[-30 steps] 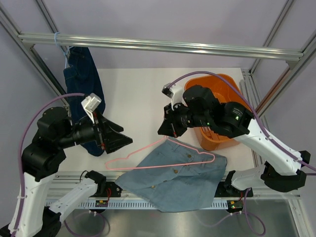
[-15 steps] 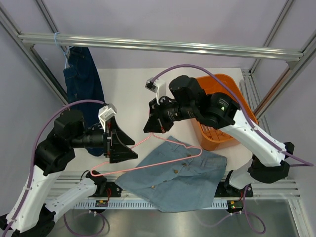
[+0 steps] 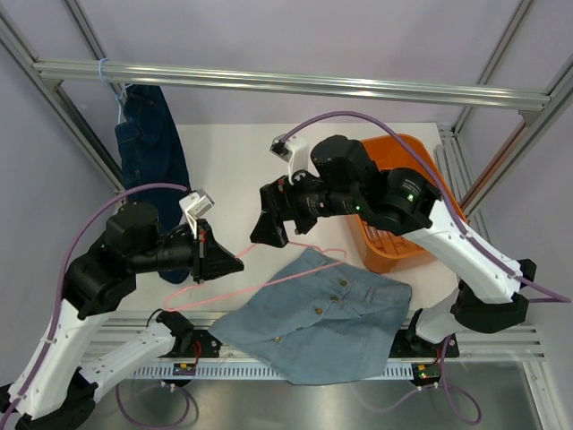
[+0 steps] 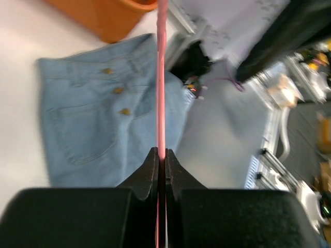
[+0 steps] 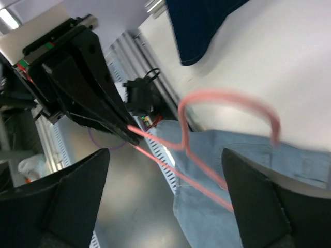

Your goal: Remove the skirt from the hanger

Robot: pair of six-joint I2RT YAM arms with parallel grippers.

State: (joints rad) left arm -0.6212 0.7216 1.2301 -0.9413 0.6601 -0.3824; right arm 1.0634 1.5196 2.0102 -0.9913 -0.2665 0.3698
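Observation:
The light blue denim skirt (image 3: 315, 315) lies flat at the table's near edge, partly overhanging it. A thin pink hanger (image 3: 269, 283) slants above it, and its right end (image 3: 343, 254) sits over the skirt's top edge. My left gripper (image 3: 230, 265) is shut on the hanger's bar, and the left wrist view shows the pink rod (image 4: 161, 93) pinched in the left gripper (image 4: 161, 151). My right gripper (image 3: 267, 231) hovers by the hook with jaws wide apart and the hanger's rod still between them. In the right wrist view the hook (image 5: 231, 97) curves just beyond the right gripper (image 5: 165, 151).
An orange basket (image 3: 390, 253) stands on the right behind the right arm. Dark blue jeans (image 3: 148, 134) hang from the rail (image 3: 295, 82) at the back left. The slotted front rail (image 3: 269, 365) runs under the skirt's hem.
The hanger has slid left and lifted, so more of it shows clear of the skirt. My right gripper moved left with the hook. The skirt stayed put.

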